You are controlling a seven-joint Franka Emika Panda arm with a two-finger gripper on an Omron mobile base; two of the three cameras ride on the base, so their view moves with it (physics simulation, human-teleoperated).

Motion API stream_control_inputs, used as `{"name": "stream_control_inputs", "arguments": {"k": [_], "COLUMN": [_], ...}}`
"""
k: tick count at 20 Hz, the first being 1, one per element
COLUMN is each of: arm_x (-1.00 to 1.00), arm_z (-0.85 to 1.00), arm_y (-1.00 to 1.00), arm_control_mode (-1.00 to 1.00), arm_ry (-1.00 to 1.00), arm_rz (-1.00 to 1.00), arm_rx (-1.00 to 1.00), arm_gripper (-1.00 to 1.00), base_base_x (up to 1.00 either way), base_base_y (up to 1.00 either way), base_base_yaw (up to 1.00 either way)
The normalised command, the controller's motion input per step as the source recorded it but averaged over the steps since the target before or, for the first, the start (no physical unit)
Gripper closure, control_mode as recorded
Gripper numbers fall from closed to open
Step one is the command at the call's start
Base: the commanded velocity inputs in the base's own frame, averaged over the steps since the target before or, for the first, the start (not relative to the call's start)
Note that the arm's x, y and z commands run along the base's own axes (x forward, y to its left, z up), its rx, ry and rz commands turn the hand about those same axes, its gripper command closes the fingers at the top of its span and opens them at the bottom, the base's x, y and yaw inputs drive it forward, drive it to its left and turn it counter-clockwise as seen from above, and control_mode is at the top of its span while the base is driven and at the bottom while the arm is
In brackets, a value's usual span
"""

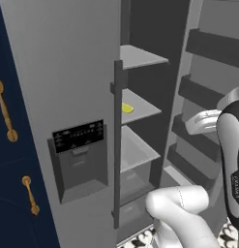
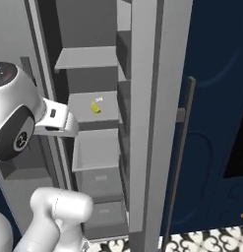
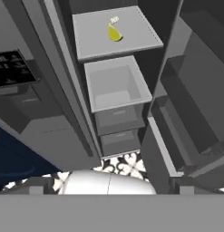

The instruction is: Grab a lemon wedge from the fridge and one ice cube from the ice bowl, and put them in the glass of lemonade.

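The grey fridge (image 1: 67, 72) has its left door shut and its right door swung open. On its middle shelf lies the small yellow lemon wedge (image 1: 126, 108), also seen as the lemon wedge (image 2: 95, 108) and, near the top of the hand view, the lemon wedge (image 3: 114, 33). My gripper (image 3: 111, 188) is open, hanging in front of the open compartment, higher than the wedge's shelf and well short of it, with nothing between its fingers. In the right base view the hand (image 2: 59, 119) points toward the shelves. The ice bowl and the glass of lemonade are out of view.
The open fridge door (image 1: 203, 92) with its dark racks stands close on the right of the arm. An open drawer bin (image 3: 115, 84) sits under the wedge's shelf. Navy cabinets (image 1: 7, 160) with brass handles flank the fridge. Patterned floor tiles (image 3: 127, 165) lie below.
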Motion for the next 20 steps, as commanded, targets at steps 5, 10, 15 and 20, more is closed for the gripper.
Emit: {"name": "stream_control_inputs", "arguments": {"k": [5,10,15,20], "arm_x": [0.0,0.0,0.0,0.57], "arm_z": [0.0,0.0,0.0,-0.07], "arm_y": [0.0,0.0,0.0,0.0], "arm_control_mode": [1.0,1.0,1.0,-1.0], "arm_ry": [0.0,0.0,0.0,0.08], "arm_rz": [0.0,0.0,0.0,0.18], "arm_rx": [0.0,0.0,0.0,0.0], "arm_gripper": [-1.0,-1.0,-1.0,-1.0], "base_base_x": [0.54,0.56,0.37,0.0], "base_base_y": [0.23,0.23,0.0,0.0], "base_base_yaw": [-0.12,0.0,0.05,0.0]}}
